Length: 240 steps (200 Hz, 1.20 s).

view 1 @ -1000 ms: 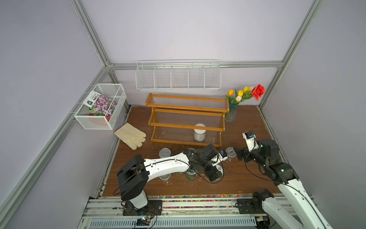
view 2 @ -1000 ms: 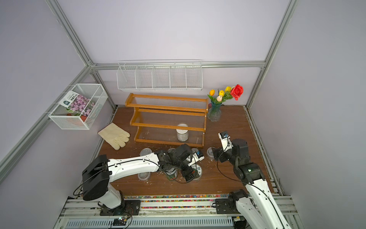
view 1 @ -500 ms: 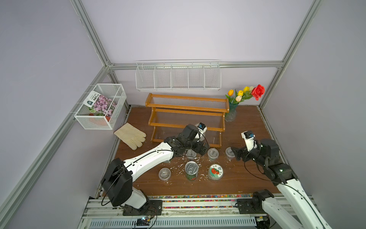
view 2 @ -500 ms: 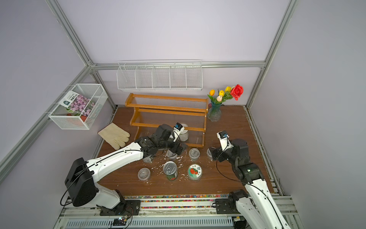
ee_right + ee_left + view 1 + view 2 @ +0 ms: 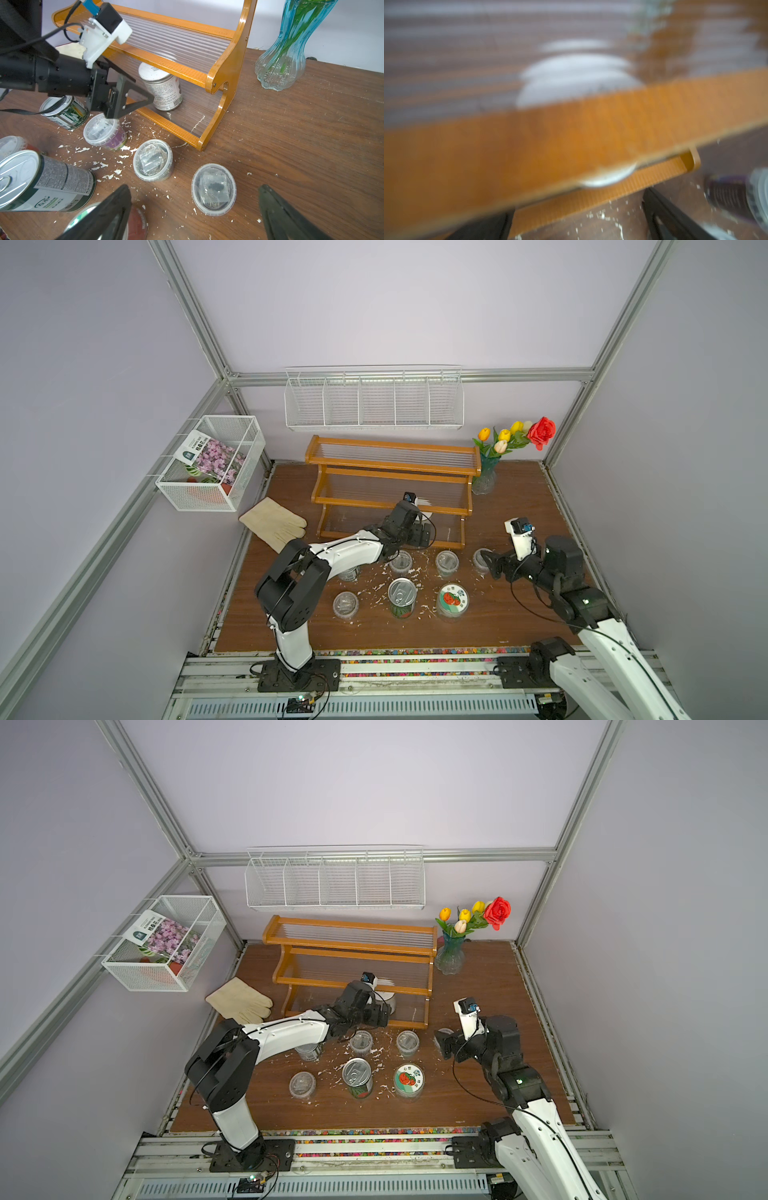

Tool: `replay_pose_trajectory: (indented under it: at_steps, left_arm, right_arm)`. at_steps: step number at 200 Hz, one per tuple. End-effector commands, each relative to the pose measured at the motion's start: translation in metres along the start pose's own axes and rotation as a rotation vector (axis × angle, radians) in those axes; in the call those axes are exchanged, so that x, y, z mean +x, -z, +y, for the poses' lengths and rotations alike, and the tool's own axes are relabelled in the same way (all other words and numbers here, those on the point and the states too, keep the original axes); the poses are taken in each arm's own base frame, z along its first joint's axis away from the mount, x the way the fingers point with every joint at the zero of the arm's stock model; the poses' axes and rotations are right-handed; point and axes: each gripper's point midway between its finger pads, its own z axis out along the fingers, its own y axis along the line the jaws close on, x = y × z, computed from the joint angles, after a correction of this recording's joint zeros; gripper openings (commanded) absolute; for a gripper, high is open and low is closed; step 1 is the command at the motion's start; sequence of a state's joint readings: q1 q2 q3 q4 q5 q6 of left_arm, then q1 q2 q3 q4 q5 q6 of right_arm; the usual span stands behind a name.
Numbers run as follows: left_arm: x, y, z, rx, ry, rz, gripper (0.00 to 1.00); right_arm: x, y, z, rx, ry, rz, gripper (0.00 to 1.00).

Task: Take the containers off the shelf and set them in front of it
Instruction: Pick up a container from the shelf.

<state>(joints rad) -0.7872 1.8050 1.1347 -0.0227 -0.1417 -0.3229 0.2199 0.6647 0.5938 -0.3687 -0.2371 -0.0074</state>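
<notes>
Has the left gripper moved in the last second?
Yes. The left gripper went from over the strawberry-lid jar back toward the shelf. It is now open at the bottom tier, facing the white-lid jar.

Soft, even light and faint shadows in both top views. Motion blur smears the shelf [image 5: 571, 135] in the left wrist view; the right wrist view is sharp.
</notes>
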Motion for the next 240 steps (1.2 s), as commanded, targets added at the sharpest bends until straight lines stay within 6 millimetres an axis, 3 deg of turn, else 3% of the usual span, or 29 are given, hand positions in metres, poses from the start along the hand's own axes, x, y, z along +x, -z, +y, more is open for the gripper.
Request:
replay_pose_trajectory:
  at_steps: [1,118,141,176,240]
  left_arm:
    - [-0.034,-0.005,-0.001,-0.004,0.038,-0.131,1.0]
    - [-0.051,-0.03,-0.007,0.049,0.013,-0.233,0.99]
    - [-0.049,-0.032,-0.008,0.057,-0.008,-0.222,0.92]
    - [-0.047,-0.022,-0.008,0.068,-0.034,-0.228,0.78]
    - [-0.026,0.009,-0.021,0.19,-0.096,-0.196,0.77]
  right_arm:
    - [0.001,-0.001,-0.001,0.005,-0.007,-0.016,0.98]
    - [-0.001,-0.001,-0.003,0.013,-0.005,-0.028,0.98]
    - [-0.001,-0.001,-0.003,0.013,-0.006,-0.023,0.98]
    - [-0.001,-0.002,-0.003,0.015,-0.005,-0.018,0.98]
    - [-0.003,0.0,-0.004,0.017,0.0,-0.011,0.98]
